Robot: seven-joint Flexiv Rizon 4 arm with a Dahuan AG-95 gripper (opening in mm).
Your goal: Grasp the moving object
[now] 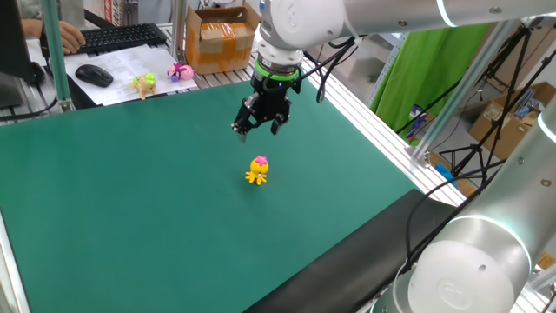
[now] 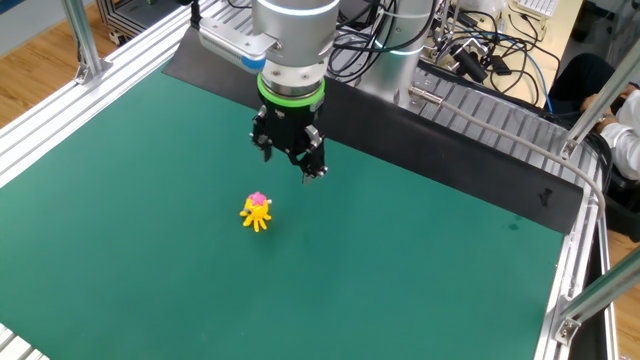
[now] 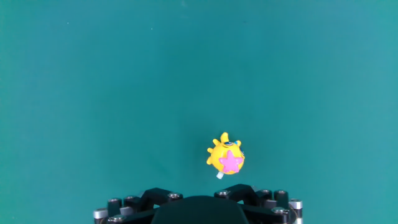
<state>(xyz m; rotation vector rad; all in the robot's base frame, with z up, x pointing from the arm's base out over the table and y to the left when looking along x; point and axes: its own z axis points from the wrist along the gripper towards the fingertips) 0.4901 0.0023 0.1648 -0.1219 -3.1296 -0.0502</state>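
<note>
The moving object, a tiny yellow octopus-like toy with a pink top (image 1: 257,169), stands on the green mat (image 1: 130,200). It also shows in the other fixed view (image 2: 256,211) and in the hand view (image 3: 226,158), with a pink star on top. My gripper (image 1: 259,129) hangs above the mat, a short way beyond the toy and apart from it. Its fingers are spread and hold nothing. In the other fixed view the gripper (image 2: 290,165) is up and to the right of the toy. In the hand view only the gripper's dark base (image 3: 199,208) shows, just below the toy.
A yellow-green toy figure (image 1: 144,84) and a mostly pink toy figure (image 1: 182,71) sit off the mat at the far edge. A cardboard box (image 1: 221,39), a mouse (image 1: 94,76) and a keyboard (image 1: 122,37) lie behind them. Aluminium rails (image 2: 60,110) border the mat.
</note>
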